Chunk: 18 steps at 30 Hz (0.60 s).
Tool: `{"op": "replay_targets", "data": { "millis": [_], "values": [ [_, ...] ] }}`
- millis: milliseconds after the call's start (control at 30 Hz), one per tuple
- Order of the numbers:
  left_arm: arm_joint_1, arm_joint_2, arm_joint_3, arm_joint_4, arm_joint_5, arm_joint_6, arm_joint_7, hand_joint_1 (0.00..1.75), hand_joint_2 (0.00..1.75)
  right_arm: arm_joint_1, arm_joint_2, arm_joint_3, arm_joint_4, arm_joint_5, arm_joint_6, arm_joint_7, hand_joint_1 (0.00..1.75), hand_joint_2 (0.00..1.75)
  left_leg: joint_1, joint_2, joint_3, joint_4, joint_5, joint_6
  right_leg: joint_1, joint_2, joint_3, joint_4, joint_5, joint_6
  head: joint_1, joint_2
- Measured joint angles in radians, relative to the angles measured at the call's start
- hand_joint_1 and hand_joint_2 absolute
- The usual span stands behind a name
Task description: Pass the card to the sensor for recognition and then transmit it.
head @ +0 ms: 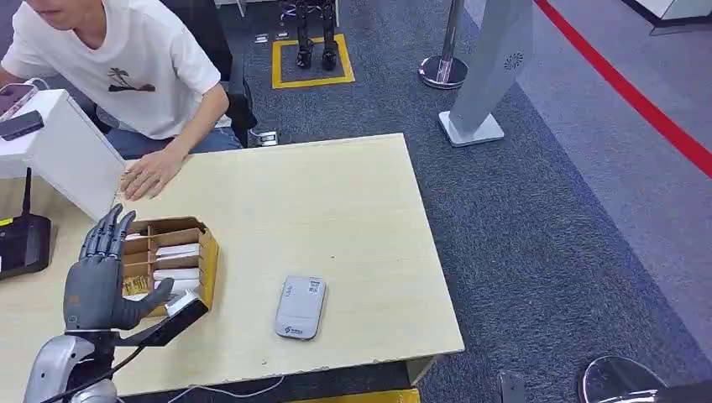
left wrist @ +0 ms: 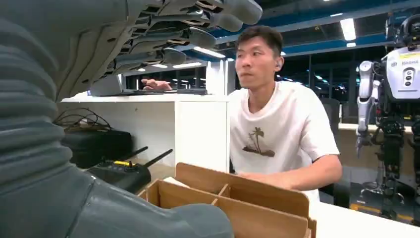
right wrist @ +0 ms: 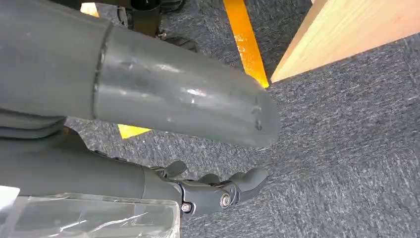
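While the left hand (head: 101,273) hovers with fingers spread and nothing in its grasp at the 9 o'clock edge of the cardboard box (head: 172,260), its palm covers the box's near-left corner, so the compartments there cannot be read. White cards (head: 178,250) lie stacked in the box's slots; their faces are too small to show any print. At about 3 o'clock from the box, well apart on the table (head: 336,210), lies the grey sensor (head: 301,306), with a small logo and a line of writing at its near end that cannot be made out. A person (head: 134,67) sits at the table's 11 o'clock corner, cut off by the frame, one hand flat on the wood beside a white cabinet (head: 63,147). In the left wrist view the cardboard dividers (left wrist: 237,198) stand just beyond the thumb, a black router with antennas (left wrist: 124,171) sits under the white cabinet, and a palm-tree print shows on the person's shirt (left wrist: 257,141). In the right wrist view the right hand (right wrist: 208,191) hangs over grey carpet (right wrist: 346,148) beside the table edge, fingers nearly straight and holding nothing.
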Motion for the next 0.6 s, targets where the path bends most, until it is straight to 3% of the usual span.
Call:
{"op": "replay_targets", "data": {
  "millis": [367,600],
  "values": [
    [0.081,0.002,-0.001,-0.038,-0.059,-0.021,0.035,0.0,1.75,0.0,0.0,-0.012,0.0,0.0,0.0,0.0,0.0,0.0,0.0,0.0,0.0,0.0,0.0,0.0,0.0,0.0,0.0,0.0,0.0,0.0,0.0,0.0],
    [0.144,0.045,-0.002,-0.067,-0.268,-0.07,0.164,0.0,1.75,0.001,0.0,-0.024,0.0,0.006,-0.003,0.004,0.0,0.0,0.0,0.0,0.0,0.0,0.0,0.0,0.0,0.0,0.0,0.0,0.0,0.0,0.0,0.0]
  ]
}}
